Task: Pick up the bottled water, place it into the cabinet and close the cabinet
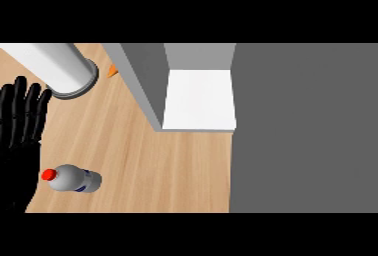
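Standing on the wooden counter (155,165), the bottled water (72,178) faces the open cabinet (198,100).

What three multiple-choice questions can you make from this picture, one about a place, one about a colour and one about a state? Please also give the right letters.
1. Where does the bottled water stand on the wooden counter?
A. inside the cabinet
B. near the left hand
C. on the white shelf

2. What colour is the bottle's cap?
A. red
B. green
C. yellow

3. In what state is the cabinet?
A. open
B. closed
C. lying overturned

Answers: 1 B, it stands just right of the left hand. 2 A, the cap shows red. 3 A, its white shelf is exposed beside the door panel.
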